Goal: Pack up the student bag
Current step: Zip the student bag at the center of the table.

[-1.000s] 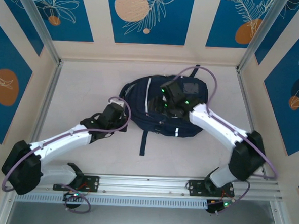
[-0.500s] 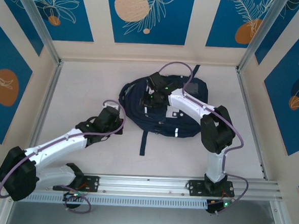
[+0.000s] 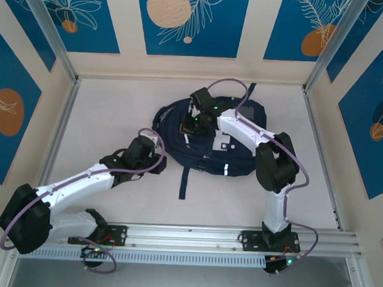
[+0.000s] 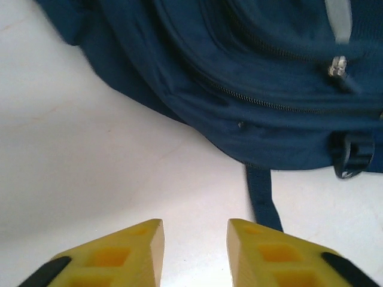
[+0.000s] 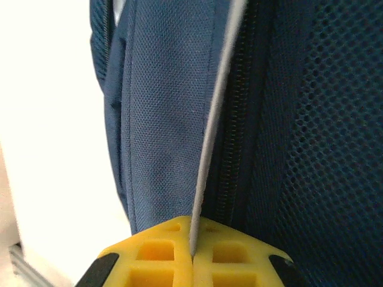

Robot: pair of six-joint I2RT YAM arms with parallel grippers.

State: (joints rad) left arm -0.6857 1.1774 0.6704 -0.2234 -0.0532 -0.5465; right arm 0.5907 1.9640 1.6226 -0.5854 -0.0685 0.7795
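The student bag (image 3: 200,156) lies flat in the middle of the table, dark navy with thin white stripes. My right gripper (image 3: 191,126) reaches over its left half. In the right wrist view this gripper (image 5: 192,240) is shut on a thin white-grey stripe (image 5: 213,134) of the student bag (image 5: 158,119), beside a zip and black mesh. My left gripper (image 3: 157,156) hovers low by the bag's near-left edge. Its yellow fingers (image 4: 195,231) stand open over bare table, a short way from the bag (image 4: 257,72) and its zip pulls.
A loose navy strap (image 3: 184,182) trails from the bag toward the arm bases; it also shows as a strap (image 4: 262,200) just ahead of my left fingers. Patterned walls and metal posts (image 3: 70,77) enclose the white table (image 3: 109,112).
My right gripper has moved a little left over the bag's upper part. My left gripper has edged a little closer to the bag's edge.
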